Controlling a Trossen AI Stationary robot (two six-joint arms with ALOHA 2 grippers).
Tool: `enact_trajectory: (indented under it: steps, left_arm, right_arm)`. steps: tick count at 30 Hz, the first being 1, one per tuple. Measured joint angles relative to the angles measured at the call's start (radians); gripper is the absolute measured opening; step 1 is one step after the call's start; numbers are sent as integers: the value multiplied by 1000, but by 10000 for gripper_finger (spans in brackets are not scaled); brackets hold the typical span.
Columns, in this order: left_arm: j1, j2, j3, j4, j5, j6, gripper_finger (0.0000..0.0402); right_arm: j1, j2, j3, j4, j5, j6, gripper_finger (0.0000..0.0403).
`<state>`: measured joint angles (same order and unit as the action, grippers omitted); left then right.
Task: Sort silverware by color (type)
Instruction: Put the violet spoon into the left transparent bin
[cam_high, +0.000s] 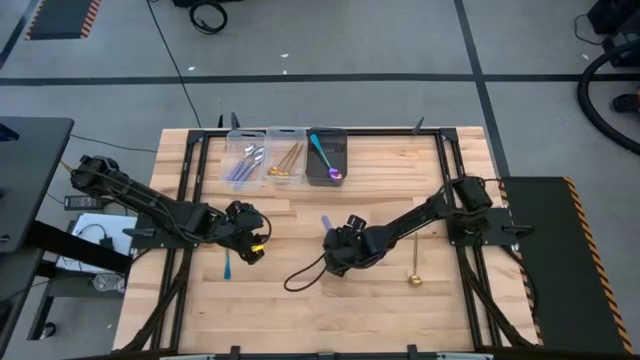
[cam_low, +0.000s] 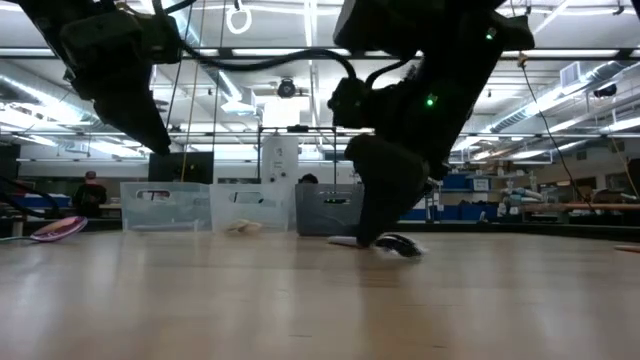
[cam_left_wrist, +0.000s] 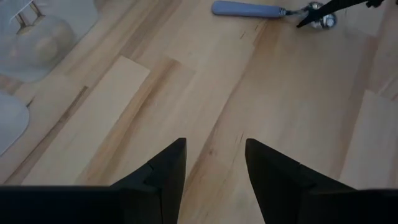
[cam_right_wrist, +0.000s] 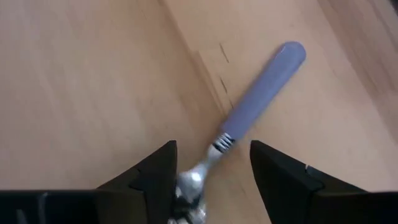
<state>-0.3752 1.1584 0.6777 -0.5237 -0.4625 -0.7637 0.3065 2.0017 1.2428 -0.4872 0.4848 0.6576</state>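
Note:
A spoon with a lilac handle (cam_right_wrist: 261, 87) and silver bowl lies flat on the table near its middle (cam_high: 326, 222). My right gripper (cam_right_wrist: 211, 180) is open and low over it, one finger on either side of the silver neck and bowl (cam_right_wrist: 189, 183); the low view shows it down at the tabletop (cam_low: 385, 238). My left gripper (cam_left_wrist: 214, 168) is open above bare wood on the table's left (cam_high: 252, 245). A teal-handled spoon (cam_high: 227, 265) lies flat just near of it, with its purple bowl (cam_low: 55, 229) showing in the low view. A gold spoon (cam_high: 413, 272) lies on the table's right. My right gripper comes at the lilac-handled spoon from above, with its open fingers across the neck by the bowl (cam_right_wrist: 205, 165). One finger (cam_right_wrist: 158, 177) stands right beside the bowl, but I cannot tell whether it touches. The spoon lies flat on the table.
Three bins stand in a row at the far edge: a clear one with lilac-handled spoons (cam_high: 245, 160), a clear one with gold spoons (cam_high: 285, 160) and a dark one with a teal and purple spoon (cam_high: 327, 158). A black cable loop (cam_high: 300, 276) lies near my right gripper.

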Motion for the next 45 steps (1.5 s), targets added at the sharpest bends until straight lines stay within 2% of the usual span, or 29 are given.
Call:
enact_trajectory:
  steps: [6,12,16,20,25,32,45]
  left_arm:
    - [0,0,0,-1,5,1,173]
    - [0,0,0,-1,7,1,173]
    - [0,0,0,-1,10,1,173]
    - [0,0,0,-1,30,1,173]
    - [0,0,0,-1,31,1,173]
    - [1,0,0,-1,31,1,173]
    - [1,0,0,2,31,25,173]
  right_arm:
    - [-1,9,9,-33,-75,43,221]
    - [-5,2,12,-98,-141,22,192]
    - [-15,2,12,-103,-216,-22,148]
    - [-16,1,12,-104,-274,-73,87]
    - [-16,1,12,-107,-296,-144,17]
    - [-15,6,51,-144,-294,-210,25]
    - [-14,-15,71,-173,-294,-288,7]
